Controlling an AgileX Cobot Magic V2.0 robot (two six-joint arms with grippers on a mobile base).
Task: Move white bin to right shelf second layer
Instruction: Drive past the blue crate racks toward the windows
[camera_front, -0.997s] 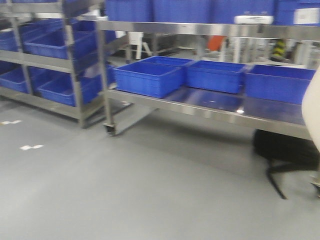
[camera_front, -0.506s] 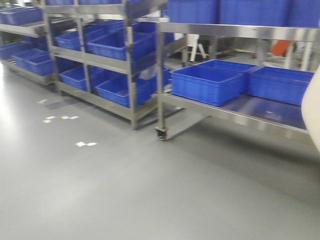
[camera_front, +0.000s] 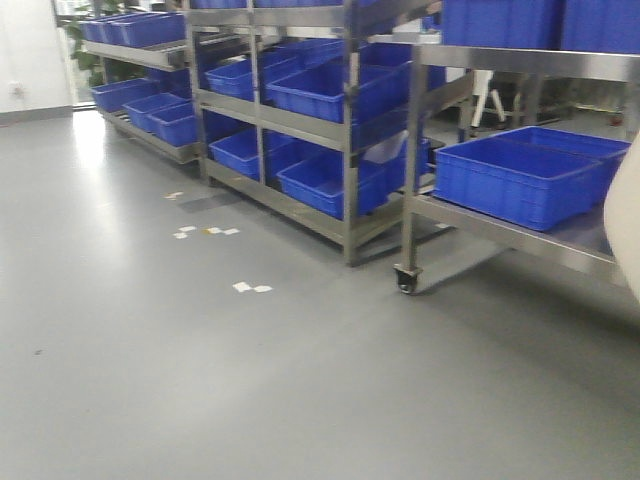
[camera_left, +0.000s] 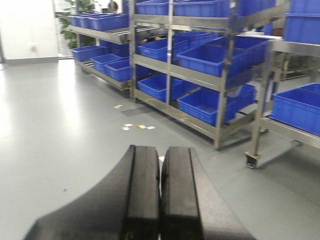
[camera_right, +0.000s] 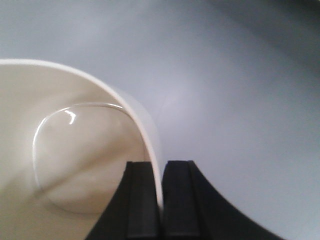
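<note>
White bin (camera_right: 75, 150) fills the right wrist view from 9 to 6 o'clock. Its wall is pinched between the fingers of the right claw (camera_right: 160, 167) at 6 o'clock, over grey floor (camera_right: 240, 100). Nearby, the left claw (camera_left: 160, 150) is closed, empty. Blue crates (camera_front: 320, 90) line steel racks (camera_front: 350, 150) toward 12 o'clock.

white bin (camera_front: 626, 220) mostly off-frame, seemingly

Left hand (camera_left: 160, 165) low in frame, its two black fingers (camera_left: 142, 195) pressed together with barely a slit between them, over a grey floor (camera_left: 60, 150). Beyond stand steel racks (camera_left: 223, 85) loaded with blue crates (camera_left: 210, 57). White tape marks (camera_left: 137, 126) dot the floor, and a caster (camera_left: 251, 160) sits at right.
</note>
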